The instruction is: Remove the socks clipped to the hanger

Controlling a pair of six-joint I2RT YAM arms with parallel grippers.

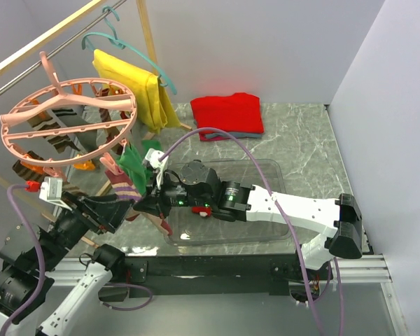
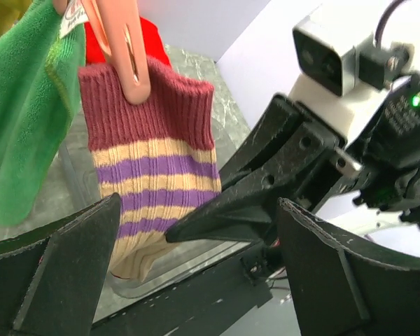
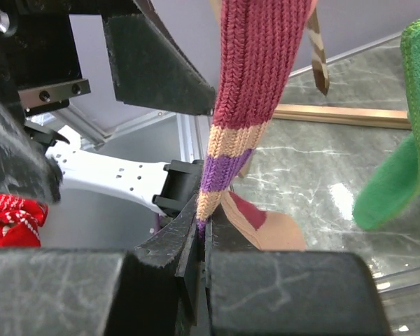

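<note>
The pink ring hanger (image 1: 68, 124) hangs at the upper left with several socks under it. A maroon, tan and purple striped sock (image 2: 150, 161) hangs from a pink clip (image 2: 123, 59) beside a green sock (image 2: 21, 126). My right gripper (image 3: 204, 234) is shut on the striped sock's side edge, and its dark fingers (image 2: 231, 206) reach in from the right. My left gripper (image 2: 196, 280) is wide open just beside that sock, holding nothing. The two grippers meet under the hanger's near rim (image 1: 143, 203).
A clear plastic tray (image 1: 266, 168) lies under the right arm with a red sock (image 1: 205, 212) in it. A folded red garment (image 1: 227, 112) lies behind. A yellow shirt (image 1: 136, 87) hangs on a teal coat hanger (image 1: 126, 45) from the wooden rack.
</note>
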